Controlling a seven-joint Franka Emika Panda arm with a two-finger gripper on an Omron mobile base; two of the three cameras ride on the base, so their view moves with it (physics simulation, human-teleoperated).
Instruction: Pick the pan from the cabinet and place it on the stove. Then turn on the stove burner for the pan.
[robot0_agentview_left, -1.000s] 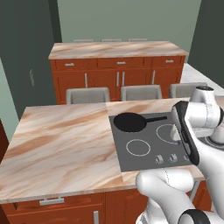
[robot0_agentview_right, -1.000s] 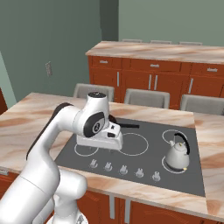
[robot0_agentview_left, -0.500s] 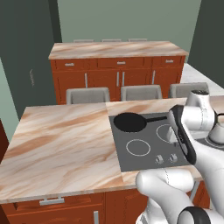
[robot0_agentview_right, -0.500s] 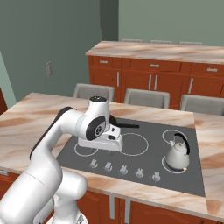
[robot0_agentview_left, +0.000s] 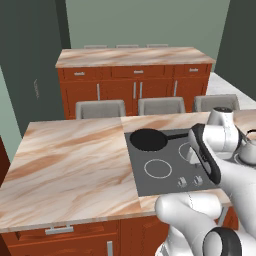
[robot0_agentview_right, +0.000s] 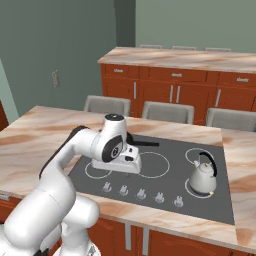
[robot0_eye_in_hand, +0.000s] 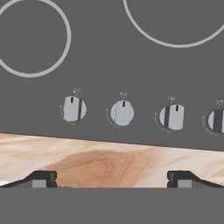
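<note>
Hand view: my claw (robot0_eye_in_hand: 112, 177) hangs spread wide, holding nothing, above the stove (robot0_eye_in_hand: 109, 52) knobs (robot0_eye_in_hand: 122, 113); the pan (robot0_agentview_left: 149, 139) is out of view.

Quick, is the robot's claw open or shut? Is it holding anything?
Gripper: open, holding nothing, above the stove knobs.

Marble island counter (robot0_agentview_left: 70, 160), inset stove (robot0_agentview_left: 165, 172), pan (robot0_agentview_left: 148, 140), kettle (robot0_agentview_right: 202, 176)
</note>
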